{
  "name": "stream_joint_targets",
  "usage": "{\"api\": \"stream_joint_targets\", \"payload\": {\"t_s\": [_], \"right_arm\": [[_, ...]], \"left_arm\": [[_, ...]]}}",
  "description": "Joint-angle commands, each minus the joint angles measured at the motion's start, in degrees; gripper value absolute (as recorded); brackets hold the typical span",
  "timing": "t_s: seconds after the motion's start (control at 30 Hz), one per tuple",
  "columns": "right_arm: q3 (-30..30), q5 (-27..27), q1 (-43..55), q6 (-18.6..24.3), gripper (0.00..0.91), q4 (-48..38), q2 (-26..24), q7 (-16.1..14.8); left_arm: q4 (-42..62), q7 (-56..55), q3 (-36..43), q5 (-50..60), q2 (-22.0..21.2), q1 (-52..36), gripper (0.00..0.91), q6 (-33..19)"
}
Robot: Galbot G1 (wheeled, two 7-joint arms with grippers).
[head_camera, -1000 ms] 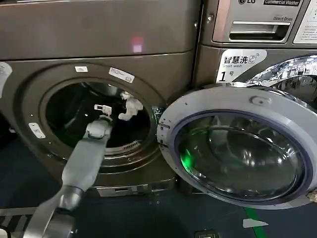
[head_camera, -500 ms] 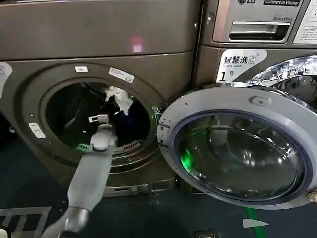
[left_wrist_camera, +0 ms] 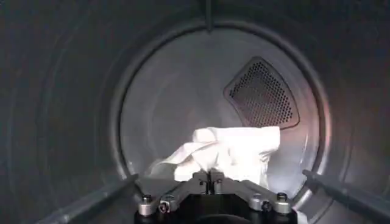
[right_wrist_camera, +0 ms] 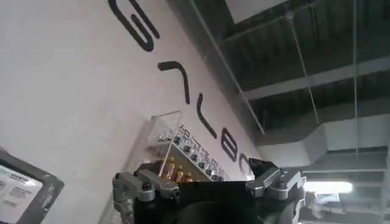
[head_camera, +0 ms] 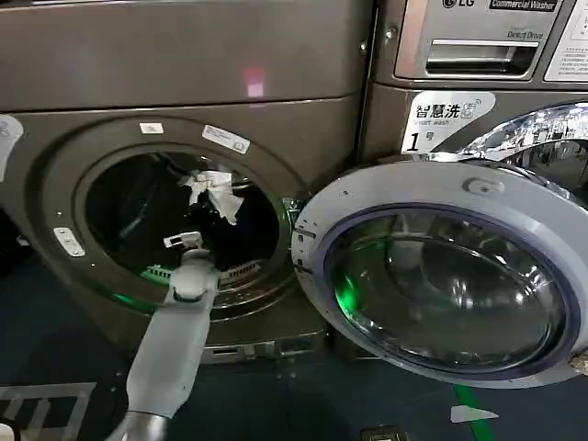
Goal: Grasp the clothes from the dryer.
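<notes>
One white piece of the clothes (left_wrist_camera: pixel 228 149) pinched in the left gripper (left_wrist_camera: pixel 209 178), fingers pressed together on the fabric, inside the mouth of the dryer (head_camera: pixel 55 184). Door (head_camera: pixel 441 266) swung open at right. Right gripper (right_wrist_camera: pixel 207 182) spread, aimed at a wall.

Dryer (head_camera: pixel 184 73): brushed bronze-grey metal, drum wall smooth, dull sheen. Clothes (left_wrist_camera: pixel 225 152): soft white crumpled cloth. Door (head_camera: pixel 441 276): glossy glass, matt grey plastic rim.
</notes>
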Motion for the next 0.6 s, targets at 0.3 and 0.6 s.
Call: {"api": "stream_joint_targets", "payload": {"t_s": [0.3, 0.6], "right_arm": [[1.3, 0.3, -0.8, 0.3, 0.907, -0.4, -0.4, 0.0], [1.3, 0.2, -0.5, -0.2, 0.907, 0.1, -0.2, -0.4]], "left_arm": [[-1.2, -0.4, 0.2, 0.9, -0.5, 1.3, 0.0, -0.3], [-1.2, -0.2, 0.3, 1.0, -0.2, 1.3, 0.0, -0.3]]}}
